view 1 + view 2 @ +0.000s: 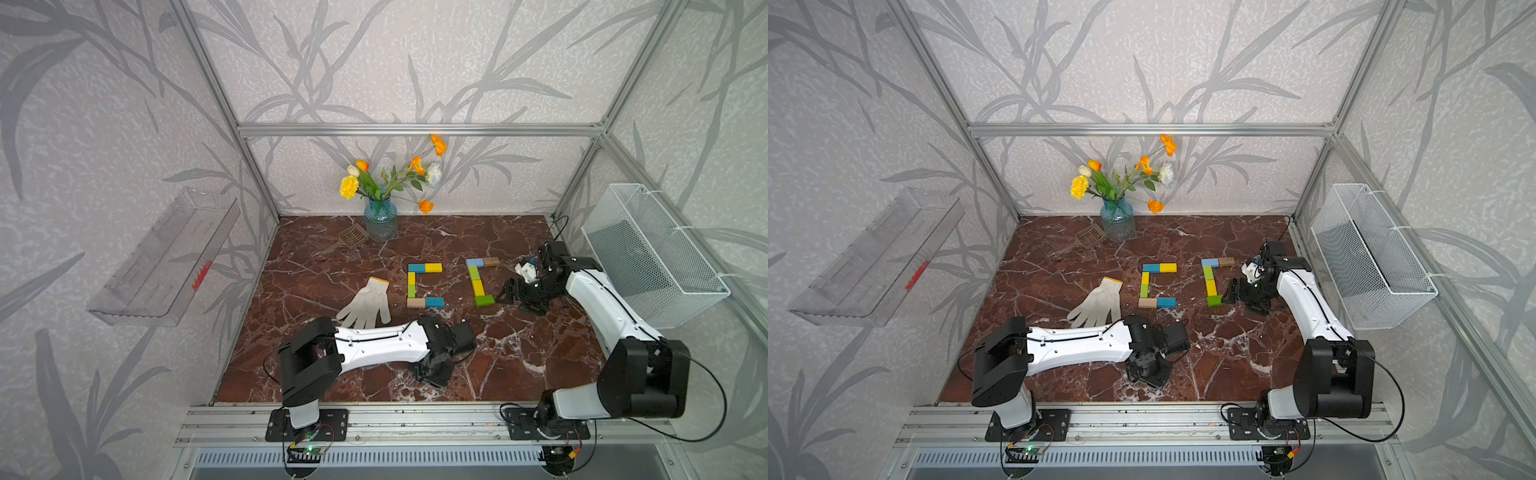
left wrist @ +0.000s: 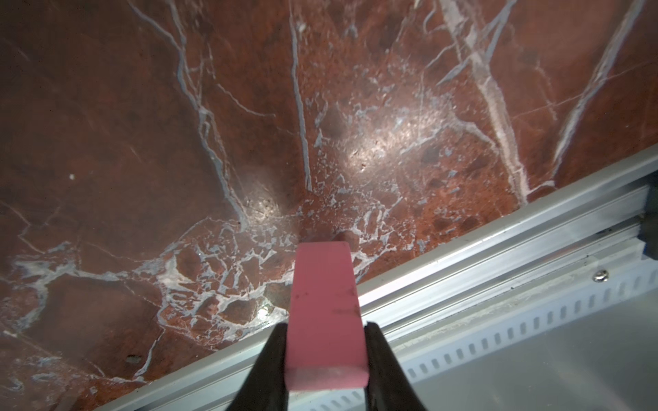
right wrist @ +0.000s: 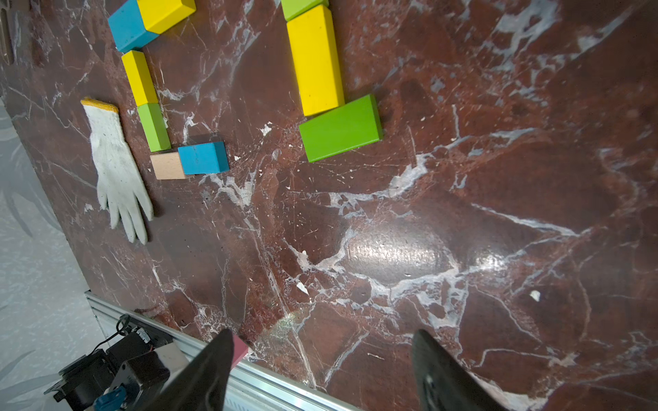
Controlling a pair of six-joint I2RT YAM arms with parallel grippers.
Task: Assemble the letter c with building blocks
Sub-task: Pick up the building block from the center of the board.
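at six o'clock on the worktop [image 1: 519, 357], hard by the front rail [image 2: 498, 247], your left fingers [image 2: 269, 359] pinch the pink block [image 2: 324, 302] by its long edges, end pointing out, so it can drop straight into a row. a finished c [image 1: 411, 284] lies at centre; the second c [image 1: 476, 281], toward three o'clock, probably wants it beside the green block [image 1: 484, 300]. your right fingers [image 3: 210, 370] hang spread and empty there, likely to steady it.
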